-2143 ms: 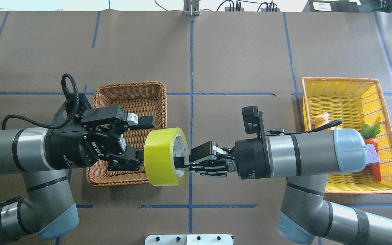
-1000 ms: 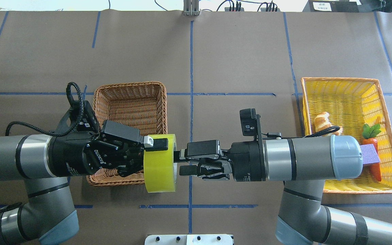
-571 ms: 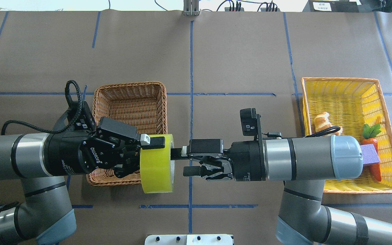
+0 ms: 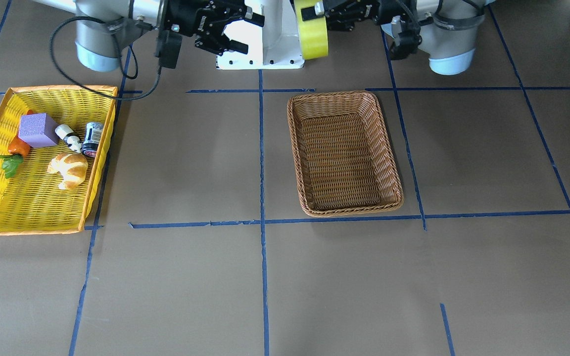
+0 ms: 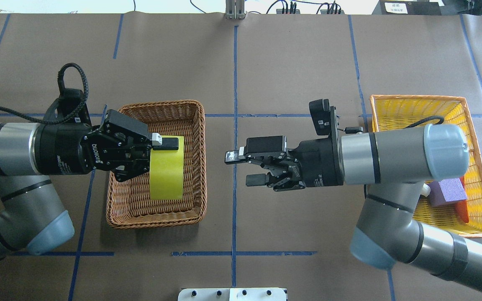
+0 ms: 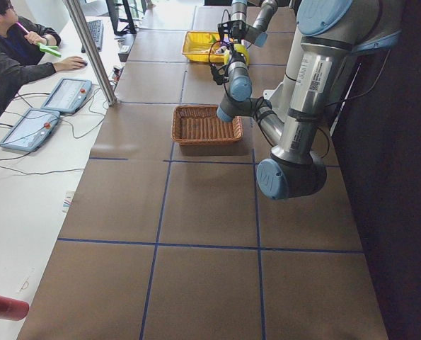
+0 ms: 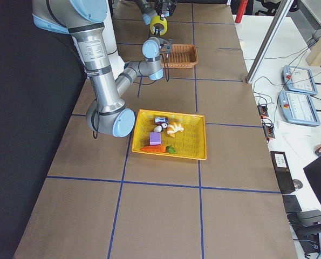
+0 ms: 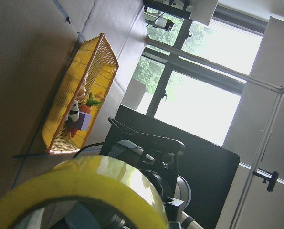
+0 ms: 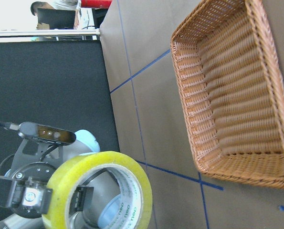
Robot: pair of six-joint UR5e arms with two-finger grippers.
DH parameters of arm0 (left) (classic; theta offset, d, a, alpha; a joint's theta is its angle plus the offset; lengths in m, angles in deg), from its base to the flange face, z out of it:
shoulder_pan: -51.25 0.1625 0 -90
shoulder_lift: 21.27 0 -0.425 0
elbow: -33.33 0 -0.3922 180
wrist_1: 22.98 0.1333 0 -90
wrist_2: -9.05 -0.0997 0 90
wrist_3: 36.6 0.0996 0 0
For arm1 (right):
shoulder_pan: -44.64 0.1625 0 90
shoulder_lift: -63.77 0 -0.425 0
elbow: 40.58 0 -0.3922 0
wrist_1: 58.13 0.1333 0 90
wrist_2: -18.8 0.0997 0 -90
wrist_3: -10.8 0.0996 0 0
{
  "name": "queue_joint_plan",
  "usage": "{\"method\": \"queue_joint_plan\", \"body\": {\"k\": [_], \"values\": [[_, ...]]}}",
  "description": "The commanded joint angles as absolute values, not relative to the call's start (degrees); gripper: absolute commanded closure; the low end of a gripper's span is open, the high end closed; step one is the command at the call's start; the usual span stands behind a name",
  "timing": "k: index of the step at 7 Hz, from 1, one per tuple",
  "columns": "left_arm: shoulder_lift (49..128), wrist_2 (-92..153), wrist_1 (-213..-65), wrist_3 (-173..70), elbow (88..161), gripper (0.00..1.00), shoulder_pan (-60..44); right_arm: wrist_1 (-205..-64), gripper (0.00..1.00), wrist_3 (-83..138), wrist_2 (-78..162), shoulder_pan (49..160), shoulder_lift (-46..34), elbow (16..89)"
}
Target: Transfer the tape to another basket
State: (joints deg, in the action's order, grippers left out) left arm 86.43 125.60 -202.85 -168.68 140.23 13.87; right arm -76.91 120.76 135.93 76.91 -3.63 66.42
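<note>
The left gripper's [image 5: 161, 151] fingers are clamped on the wall of the tape [image 5: 165, 173]. One finger lies across the outside of the roll; the other is hidden behind it. The roll stands on edge, carried in the air. From overhead it sits over the inside of the basket [image 5: 157, 109]. The front view shows it well above the table, not resting on the weave. A moment ago both grippers met at the roll, beside the basket's corner. Since then the right gripper [image 5: 243, 168] has let go and drawn back toward the yellow basket [image 5: 416, 98], fingers apart and holding nothing. The hand-over looks finished; what seems left is lowering and releasing the roll.
</note>
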Motion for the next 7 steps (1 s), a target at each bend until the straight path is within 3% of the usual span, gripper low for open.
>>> {"method": "queue_joint_plan", "body": {"k": [1,4,7], "values": [[87.37,134.18,-187.06,-158.93,140.64,1.0,10.47,-89.87,0.0,110.71,144.02,86.71,-3.99,67.69],[89.83,134.56,-162.7,-140.03,140.57,1.0,10.91,-116.41,0.0,89.45,144.05,92.96,-4.26,70.25],[90.79,131.68,-141.96,-120.07,140.12,1.0,11.61,-132.53,0.0,70.26,143.7,96.93,-7.76,70.68]]}}
